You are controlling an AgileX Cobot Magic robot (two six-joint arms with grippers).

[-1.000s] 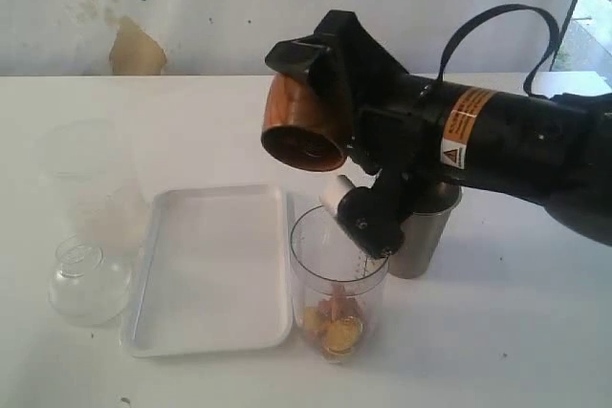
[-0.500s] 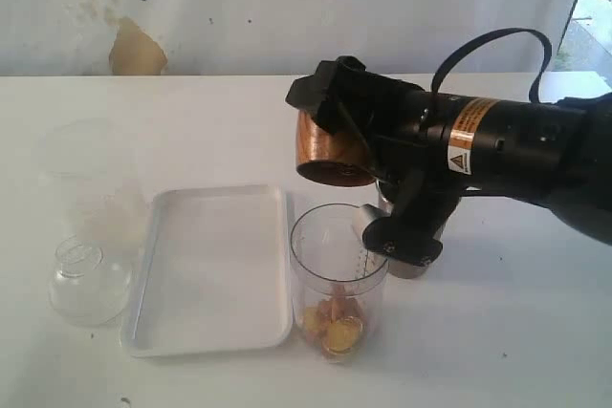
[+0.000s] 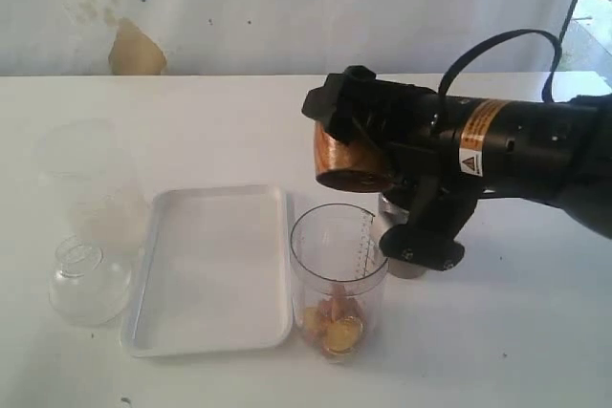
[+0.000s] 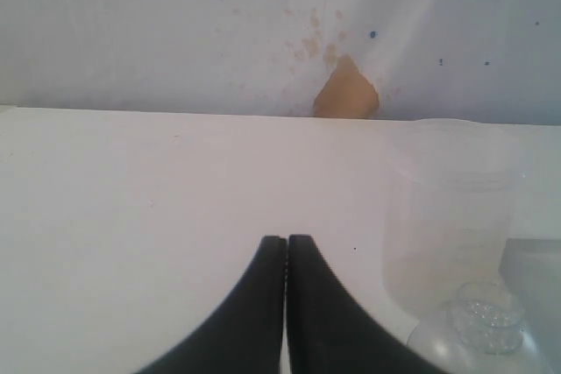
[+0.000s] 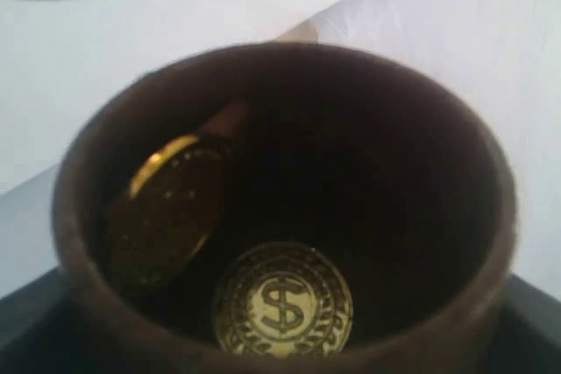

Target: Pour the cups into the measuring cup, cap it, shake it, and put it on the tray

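- Spillage is the main risk. Two gold coins (image 5: pixel 282 302) lie inside the wooden cup (image 3: pixel 344 161), which hangs tilted above the far rim of the measuring cup (image 3: pixel 339 260). If its mouth is not squarely over that opening when it tips further, a coin may land on the table (image 3: pixel 497 332) or the tray (image 3: pixel 212 269).
- Collision is the second risk. The wrist camera mount of the right gripper (image 3: pixel 375 171) sits close beside the measuring cup's rim. The steel tumbler (image 3: pixel 409 272) stands just behind that mount, mostly hidden. A sideways swing could topple either one.
- Right gripper's fingers clamp the wooden cup from opposite sides, one on its near side and one on its far side, jaws spread wide around its body.
- Left gripper (image 4: pixel 287 251) is closed on nothing, fingertips touching, near the frosted container (image 4: pixel 451 208) and well apart from the wooden cup, measuring cup and steel tumbler.
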